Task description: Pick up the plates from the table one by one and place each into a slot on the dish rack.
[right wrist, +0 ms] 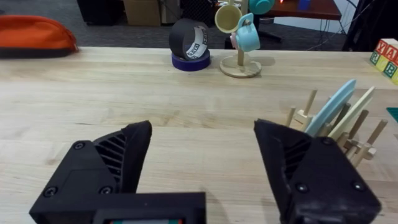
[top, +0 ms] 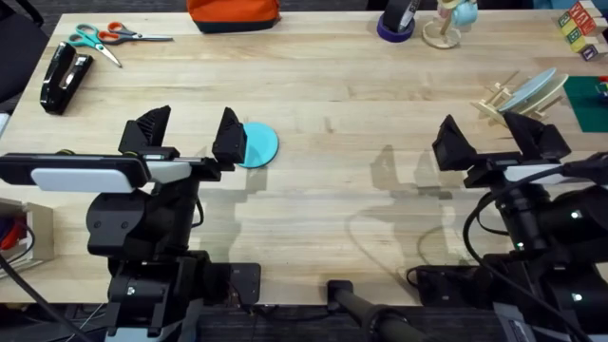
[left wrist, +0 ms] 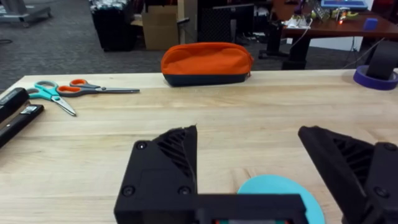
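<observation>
Overhead, risk: the cyan plate (top: 256, 144) lies flat on the worktop (top: 332, 95), so a finger coming down on its top could push it sideways instead of getting under its rim.
Overhead, left gripper (top: 188, 135): spread wide and holding nothing; its finger on the plate's side overlaps the plate's edge in this view, and I cannot tell whether it touches.
Overhead, right gripper (top: 494, 138): wide open, empty, just beside the dish rack (top: 518, 97), on the side toward the cyan plate.
Overhead, rack: two pale plates already stand tilted in its slots; a swing of the right arm could knock them out.
Left wrist, plate: the cyan plate (left wrist: 280, 196) sits on the worktop between the open fingers, well short of the orange pouch (left wrist: 207, 62).
Right wrist, rack: the dish rack (right wrist: 336, 127) stands close behind one finger (right wrist: 311, 174), a blue-grey plate (right wrist: 329, 109) and a cream plate (right wrist: 354, 112) leaning in it; nothing lies between the fingers.
</observation>
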Controlling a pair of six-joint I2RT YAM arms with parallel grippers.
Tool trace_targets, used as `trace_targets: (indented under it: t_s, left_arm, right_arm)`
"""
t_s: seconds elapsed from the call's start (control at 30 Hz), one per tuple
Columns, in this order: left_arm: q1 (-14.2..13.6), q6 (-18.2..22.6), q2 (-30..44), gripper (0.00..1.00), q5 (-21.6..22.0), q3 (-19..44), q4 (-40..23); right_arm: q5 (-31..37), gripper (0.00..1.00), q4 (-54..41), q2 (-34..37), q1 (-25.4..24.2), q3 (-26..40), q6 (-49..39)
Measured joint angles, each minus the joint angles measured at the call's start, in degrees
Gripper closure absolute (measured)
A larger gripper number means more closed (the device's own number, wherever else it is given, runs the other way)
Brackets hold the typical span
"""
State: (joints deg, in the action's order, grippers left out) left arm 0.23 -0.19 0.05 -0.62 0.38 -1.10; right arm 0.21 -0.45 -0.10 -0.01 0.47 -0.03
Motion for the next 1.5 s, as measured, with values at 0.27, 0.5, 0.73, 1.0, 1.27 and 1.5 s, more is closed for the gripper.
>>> trace_targets:
  t_s: [0.27, 0.5, 0.73, 1.0, 1.27, 1.5]
  left_arm:
    - [0.0, 0.2, 0.0, 0.007, 0.0, 0.0, -0.02]
    - [0.0, 0.2, 0.0, 0.008, 0.02, 0.0, 0.13]
    - [0.02, -1.29, 0.1, 0.008, 1.08, 1.07, -2.01]
    - [0.02, -3.29, 20.44, 0.008, 4.17, 25.3, -15.79]
    - [0.02, -5.01, 42.46, 0.009, 4.48, 51.86, -31.67]
    - [0.04, -5.31, 61.53, 0.011, 0.17, 76.18, -53.64]
  right_arm:
    - [-0.02, 0.008, -0.28, 0.0, -0.17, 0.0, 0.0]
    - [-0.02, 0.007, -0.1, 0.0, -0.17, 0.0, 0.0]
    - [-0.28, 0.007, -1.26, 0.18, -0.17, 0.5, 0.77]
    - [-1.48, 0.009, -17.1, 17.93, -0.17, 23.19, 2.61]
    - [-7.21, 0.008, -27.8, 41.23, -0.17, 49.66, 3.06]
    - [-13.13, 0.007, -43.46, 60.38, -0.17, 70.35, 3.26]
